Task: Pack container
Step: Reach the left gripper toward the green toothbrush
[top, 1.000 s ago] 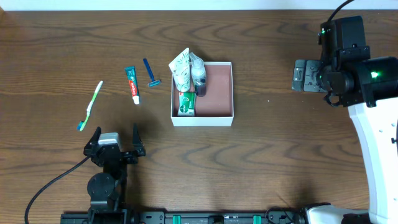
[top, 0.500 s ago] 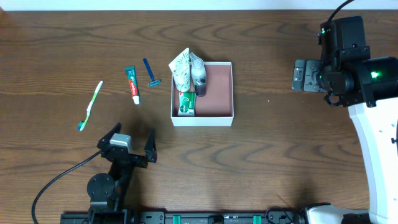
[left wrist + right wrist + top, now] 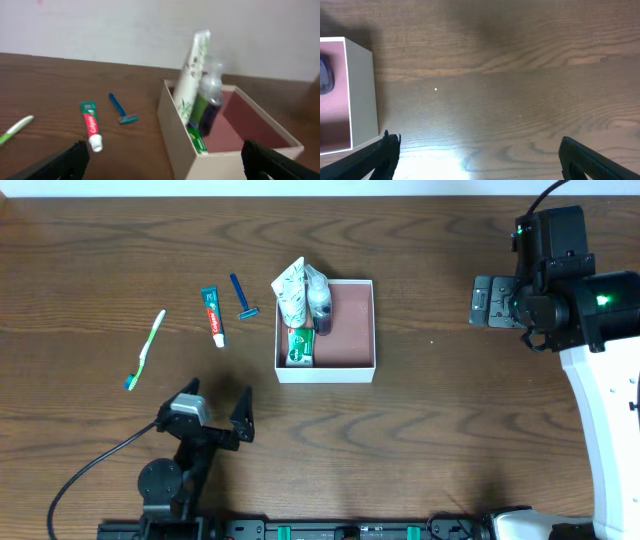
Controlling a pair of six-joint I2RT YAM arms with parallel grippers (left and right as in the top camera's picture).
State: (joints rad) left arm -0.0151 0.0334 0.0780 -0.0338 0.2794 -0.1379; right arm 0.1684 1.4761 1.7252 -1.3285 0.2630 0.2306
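At lower left, spread left gripper (image 3: pixel 218 396); upper right, spread right gripper (image 3: pixel 477 147). May shove toothpaste (image 3: pixel 213 316) into razor (image 3: pixel 241 298) while reaching.

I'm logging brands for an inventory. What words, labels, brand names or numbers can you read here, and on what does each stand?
No text reads clearly in any view.
Toothpaste tube: white lettering on its red part, too small and blurred to read.
Green packet in the container: white print, too small to read.
White tube with leaf pattern: no legible words.
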